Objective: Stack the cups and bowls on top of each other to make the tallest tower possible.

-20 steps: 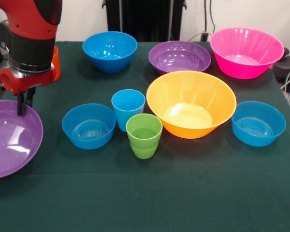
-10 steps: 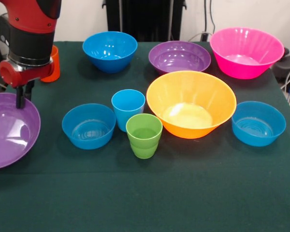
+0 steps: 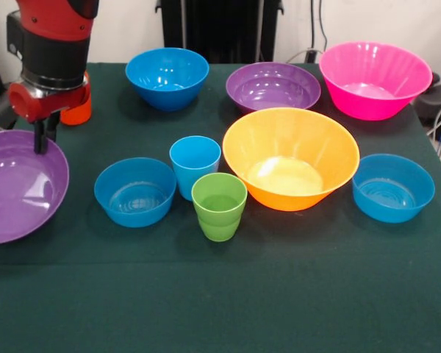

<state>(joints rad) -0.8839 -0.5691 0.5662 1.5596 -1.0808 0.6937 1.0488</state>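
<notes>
Claw pinching far rim of purple bowl, tilted at left edge of counter. Carried up and slightly rightward over the last second, so lift under way (judging by the tilt, hanging clear of the cloth). No tower yet: second purple bowl, orange bowl, blue cup, green cup all standing apart.

Two cups centre, touching; bowls ringing them; third cup far left, seemingly behind arm.
</notes>
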